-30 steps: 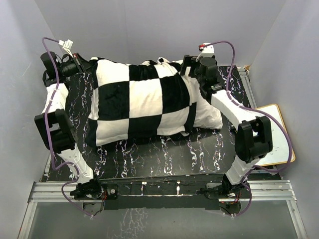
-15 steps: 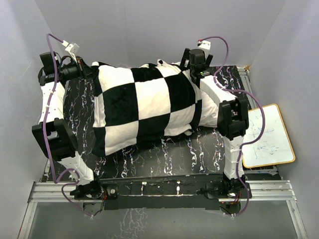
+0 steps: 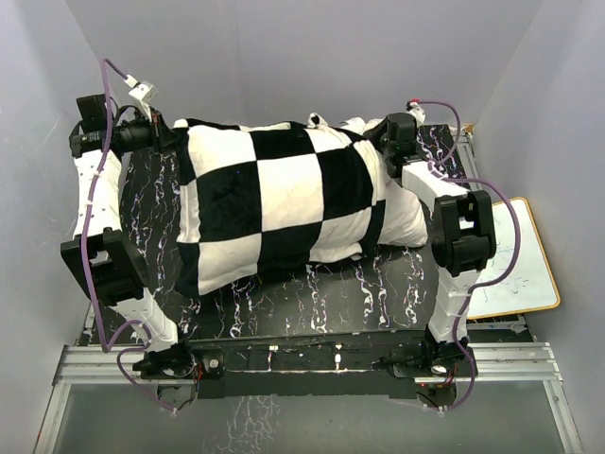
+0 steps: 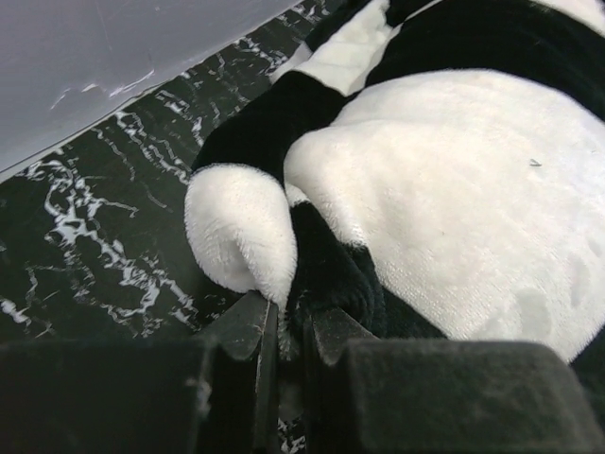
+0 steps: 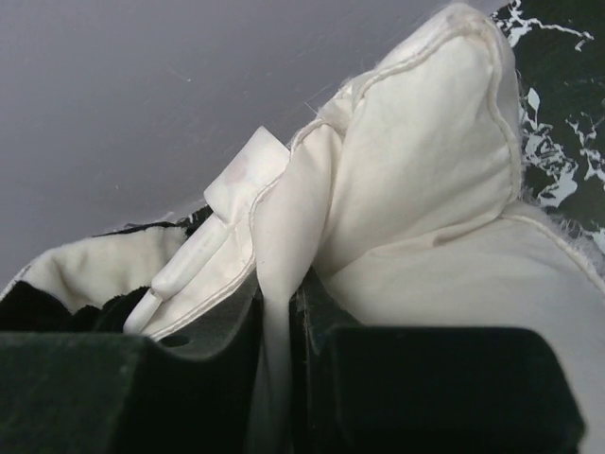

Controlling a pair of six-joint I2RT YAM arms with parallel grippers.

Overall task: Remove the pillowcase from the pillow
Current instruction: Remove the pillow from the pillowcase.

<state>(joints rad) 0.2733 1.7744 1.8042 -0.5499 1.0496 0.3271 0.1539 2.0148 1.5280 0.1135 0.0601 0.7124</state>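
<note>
You had the left gripper pinched on a plush corner of the pillowcase at the far left. The right gripper was pressed onto a thin fold of the pillow at its bare far-right corner, where the off-white cushion poked out of the cover's open end. Most of the pillow sat inside the case, lying across the middle of the table. The risk, as I judged it, was that thin fold sliding from the jaws once you pulled apart, or the fleece corner slipping. A tight case could also drag the whole bundle sideways. The table was black with white marbling, hemmed by plain grey walls, with a whiteboard off its right edge.
</note>
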